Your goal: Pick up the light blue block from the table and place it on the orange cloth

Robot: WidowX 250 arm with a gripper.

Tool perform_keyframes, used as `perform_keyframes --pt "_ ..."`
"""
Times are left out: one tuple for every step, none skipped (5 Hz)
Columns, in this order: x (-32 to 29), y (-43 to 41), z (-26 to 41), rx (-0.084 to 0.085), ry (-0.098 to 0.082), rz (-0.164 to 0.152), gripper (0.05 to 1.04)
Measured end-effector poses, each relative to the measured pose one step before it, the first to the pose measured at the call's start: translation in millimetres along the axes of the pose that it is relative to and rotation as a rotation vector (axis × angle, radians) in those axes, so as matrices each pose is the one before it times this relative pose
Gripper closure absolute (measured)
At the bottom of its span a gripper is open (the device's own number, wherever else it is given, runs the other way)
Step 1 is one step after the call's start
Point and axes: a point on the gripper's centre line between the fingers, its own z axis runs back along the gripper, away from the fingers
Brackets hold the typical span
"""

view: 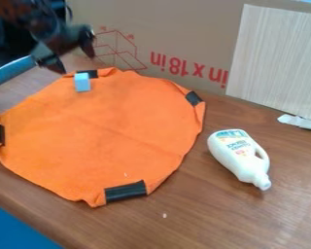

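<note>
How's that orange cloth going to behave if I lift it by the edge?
It's probably floppy: the orange cloth has a creased, bunched rim, so it should sag. The black strips along its edge look like tape and may stiffen it there. The light blue block near its edge could slide or tip off.

light blue block (82, 83) sitting upright near far edge of orange cloth (106, 131), cloth lying spread out, roughly round
</note>
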Motion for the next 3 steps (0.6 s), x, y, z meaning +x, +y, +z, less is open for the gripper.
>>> perform_keyframes --pt "24.54 1.34 18.65 -0.0003 0.0374 0.0892 0.084" --pt "21.44 -2.67 24.27 0.1203 0.0840 0.0049 0.084" --pt "1.08 2.36 36.92 0.1281 0.1805 -0.1045 0.084"
